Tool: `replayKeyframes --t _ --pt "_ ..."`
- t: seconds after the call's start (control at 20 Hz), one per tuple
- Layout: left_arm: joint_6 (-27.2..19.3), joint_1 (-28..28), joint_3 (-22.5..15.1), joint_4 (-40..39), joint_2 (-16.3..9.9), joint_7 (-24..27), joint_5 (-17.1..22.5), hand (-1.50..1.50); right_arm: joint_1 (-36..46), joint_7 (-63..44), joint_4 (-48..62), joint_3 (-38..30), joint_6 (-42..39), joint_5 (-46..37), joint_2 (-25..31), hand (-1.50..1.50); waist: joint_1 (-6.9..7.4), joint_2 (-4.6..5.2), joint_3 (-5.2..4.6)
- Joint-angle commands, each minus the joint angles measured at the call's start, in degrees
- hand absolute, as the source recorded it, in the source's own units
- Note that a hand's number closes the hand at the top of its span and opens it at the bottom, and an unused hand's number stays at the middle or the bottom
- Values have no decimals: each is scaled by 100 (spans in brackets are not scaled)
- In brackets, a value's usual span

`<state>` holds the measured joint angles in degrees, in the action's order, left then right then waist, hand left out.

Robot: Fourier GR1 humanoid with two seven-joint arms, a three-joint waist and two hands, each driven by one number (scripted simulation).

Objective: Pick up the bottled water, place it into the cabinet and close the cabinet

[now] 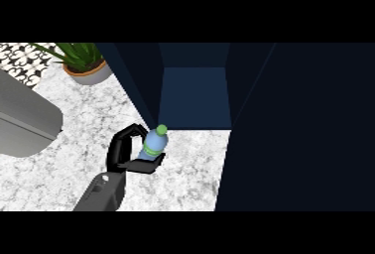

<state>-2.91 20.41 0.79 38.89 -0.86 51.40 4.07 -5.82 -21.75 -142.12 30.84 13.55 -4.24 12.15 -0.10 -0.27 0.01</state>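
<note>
1. A white, grey-speckled marble surface (81, 129) fills the lower left of the head view.
2. Nearest, a grey forearm leads up to the black left hand (126, 151), whose fingers (129, 131) and thumb curl round the clear blue bottled water with a green cap (155, 144), held upright and slightly tilted.
3. Just beyond stands the dark navy cabinet (194, 96), open, its door (293, 129) swung out at right.
4. Farther left lie a grey rounded appliance (22, 119) and a green potted plant in a grey pot (84, 62).
</note>
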Motion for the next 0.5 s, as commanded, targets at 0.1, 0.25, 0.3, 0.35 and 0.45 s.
replayKeyframes --t 0.1,0.25,0.3,0.35,0.45 --pt "-63 -363 -716 1328 84 -824 677 150 -85 -296 -509 -51 30 -318 106 -150 4 2 0" --pt "-470 -112 -1307 1713 85 -1451 1254 150 6 -100 -339 331 138 -551 -36 -150 -28 1 -4" --pt "-697 -364 -1731 2185 85 -1582 1524 150 -84 29 -258 -113 -59 -61 173 -150 -13 0 1" --pt "-770 -66 -1571 2016 85 -1609 1460 150 -120 69 -219 113 51 -323 29 -150 -31 12 -1" --pt "-1005 -242 -1584 2783 86 -2213 1097 150 -269 102 -297 287 116 -485 29 -150 4 1 0"
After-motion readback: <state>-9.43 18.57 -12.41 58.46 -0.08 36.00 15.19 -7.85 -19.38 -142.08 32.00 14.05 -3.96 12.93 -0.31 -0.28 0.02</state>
